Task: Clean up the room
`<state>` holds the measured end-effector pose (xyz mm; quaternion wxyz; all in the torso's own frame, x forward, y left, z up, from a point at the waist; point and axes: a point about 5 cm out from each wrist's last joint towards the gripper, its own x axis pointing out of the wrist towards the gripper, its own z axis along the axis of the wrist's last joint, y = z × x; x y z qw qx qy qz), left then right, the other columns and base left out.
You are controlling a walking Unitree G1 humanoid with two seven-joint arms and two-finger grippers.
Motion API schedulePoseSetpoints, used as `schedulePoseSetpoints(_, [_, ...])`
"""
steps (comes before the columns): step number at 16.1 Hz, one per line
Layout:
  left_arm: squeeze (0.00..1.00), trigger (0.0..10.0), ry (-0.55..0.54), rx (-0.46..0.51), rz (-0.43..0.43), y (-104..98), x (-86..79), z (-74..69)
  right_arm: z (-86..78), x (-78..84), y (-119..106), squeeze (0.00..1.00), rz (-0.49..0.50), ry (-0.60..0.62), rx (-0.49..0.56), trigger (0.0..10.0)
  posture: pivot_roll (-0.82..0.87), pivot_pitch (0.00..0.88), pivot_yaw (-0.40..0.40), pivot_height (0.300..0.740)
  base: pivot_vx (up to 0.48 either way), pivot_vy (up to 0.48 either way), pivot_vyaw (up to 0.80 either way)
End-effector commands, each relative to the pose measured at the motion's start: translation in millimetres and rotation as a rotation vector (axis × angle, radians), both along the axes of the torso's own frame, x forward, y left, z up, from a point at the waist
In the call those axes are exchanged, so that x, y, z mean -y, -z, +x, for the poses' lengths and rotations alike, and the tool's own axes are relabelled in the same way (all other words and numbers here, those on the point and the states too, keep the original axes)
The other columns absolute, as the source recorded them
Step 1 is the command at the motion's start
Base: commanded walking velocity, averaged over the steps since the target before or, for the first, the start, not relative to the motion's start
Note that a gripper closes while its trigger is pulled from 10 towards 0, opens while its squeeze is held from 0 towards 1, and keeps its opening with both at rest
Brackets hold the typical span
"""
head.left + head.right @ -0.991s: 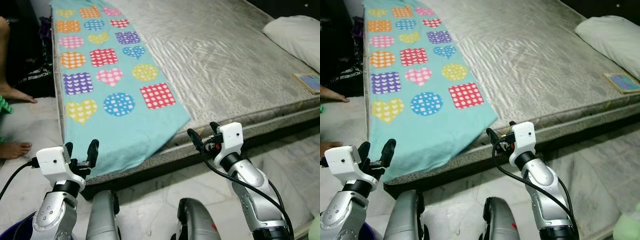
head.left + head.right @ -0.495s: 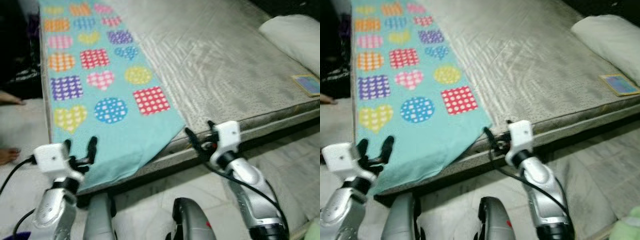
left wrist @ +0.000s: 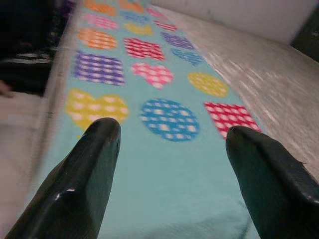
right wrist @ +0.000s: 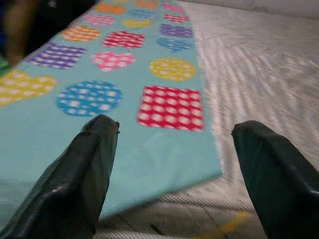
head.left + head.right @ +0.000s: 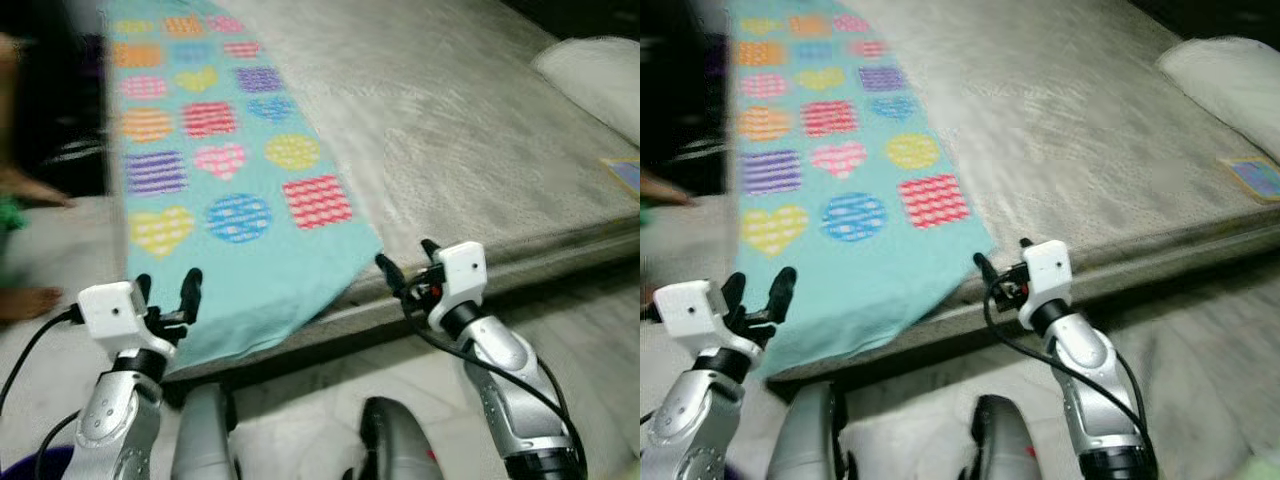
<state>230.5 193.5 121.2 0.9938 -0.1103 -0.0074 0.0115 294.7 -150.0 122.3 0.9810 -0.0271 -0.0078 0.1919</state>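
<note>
A turquoise blanket printed with dotted hearts, circles and squares lies flat along the robot's left side of the bed. Its long axis runs away from the robot toward the far side of the mattress, and its near end drapes a little over the mattress edge.

Both arms are raised in front of that near end. The left end effector hovers just short of the hanging hem, fingers spread wide and gripping nothing; its wrist view looks straight along the blanket's length between the two fingertips. The right end effector is also spread open and empty, and hangs at the mattress edge just beside the blanket's near right corner, with that corner slightly to its left.

So the cloth lies ahead of both end effectors and between them. The left is squarely over fabric; the right probably needs a small shift inward to meet the corner.

A white pillow and a small flat book-like item rest on the far right of the bed. A person's bare feet show on the floor at the left.
</note>
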Motion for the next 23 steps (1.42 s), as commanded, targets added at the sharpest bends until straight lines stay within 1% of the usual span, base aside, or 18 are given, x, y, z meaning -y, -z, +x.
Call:
schedulePoseSetpoints(1, [0.00,10.0,-0.002,-0.029,-0.003,5.7,-0.2,-1.3,-1.0,2.6,0.5,0.00,0.013,0.018,-0.006,10.0,-0.08,0.127,-0.058,0.586,0.000,0.000,0.00])
schedulePoseSetpoints(3, [0.00,10.0,0.015,-0.028,-0.012,6.1,4.5,4.6,-1.8,6.8,0.2,0.00,0.007,0.039,-0.001,10.0,-0.10,0.128,-0.038,0.586,0.000,0.000,0.00])
schedulePoseSetpoints(5, [0.00,10.0,0.041,-0.023,-0.022,6.5,10.0,13.4,-1.7,9.2,-0.9,0.00,0.004,0.061,0.010,10.0,-0.14,0.118,-0.016,0.586,0.000,0.000,0.00])
schedulePoseSetpoints(7, [0.00,10.0,0.067,-0.023,-0.029,7.1,14.4,21.2,0.2,8.9,-4.5,0.00,0.005,0.082,0.025,10.0,-0.19,0.123,0.027,0.586,0.000,0.000,0.00])
schedulePoseSetpoints(8, [0.00,10.0,0.091,-0.022,-0.032,6.5,17.5,25.8,0.1,8.6,-8.1,0.00,0.008,0.097,0.039,10.0,-0.19,0.128,0.033,0.586,0.000,0.000,0.00])
schedulePoseSetpoints(9, [0.00,10.0,0.111,-0.020,-0.030,6.7,20.0,30.0,-0.8,8.7,-8.5,0.00,0.000,0.108,0.048,10.0,-0.21,0.135,0.062,0.586,0.000,0.000,0.00])
schedulePoseSetpoints(10, [0.00,10.0,0.123,-0.019,-0.031,6.2,21.7,33.2,-2.4,9.4,-7.9,0.00,0.000,0.121,0.049,10.0,-0.21,0.135,0.070,0.586,0.000,0.000,0.00])
schedulePoseSetpoints(11, [0.00,10.0,0.143,-0.012,-0.034,4.2,25.0,40.9,-7.3,10.1,-9.0,0.00,-0.004,0.144,0.059,10.0,-0.25,0.147,0.108,0.586,0.000,0.000,0.00])
schedulePoseSetpoints(13, [0.00,10.0,0.175,-0.014,-0.025,4.5,27.7,48.1,-14.1,9.7,-10.2,0.00,-0.017,0.167,0.072,10.0,-0.27,0.163,0.140,0.586,0.000,0.000,0.00])
schedulePoseSetpoints(16, [0.00,10.0,0.184,-0.013,-0.021,4.0,26.8,51.4,-18.8,10.3,-10.0,0.00,-0.024,0.192,0.076,10.0,-0.28,0.176,0.169,0.586,0.000,0.000,0.00])
schedulePoseSetpoints(17, [0.00,10.0,0.202,-0.018,-0.006,4.9,26.5,53.0,-20.8,9.2,-12.0,0.00,-0.022,0.202,0.080,10.0,-0.27,0.177,0.166,0.586,0.000,0.000,0.00])
schedulePoseSetpoints(19, [0.00,10.0,0.173,-0.003,-0.001,2.2,20.9,52.5,-22.7,4.4,-4.3,0.00,-0.026,0.180,0.057,10.0,-0.22,0.141,0.121,0.586,0.000,0.000,0.00])
schedulePoseSetpoints(21, [0.00,10.0,0.118,0.011,0.002,0.9,12.8,48.3,-17.9,-0.6,-5.7,0.00,-0.027,0.141,0.060,10.0,-0.18,0.111,0.075,0.586,0.000,0.000,0.00])
schedulePoseSetpoints(23, [0.00,10.0,0.059,0.011,0.007,2.7,6.1,41.4,-9.9,-0.7,-9.5,0.00,-0.034,0.116,0.072,10.0,-0.15,0.090,0.040,0.586,0.000,0.000,0.00])
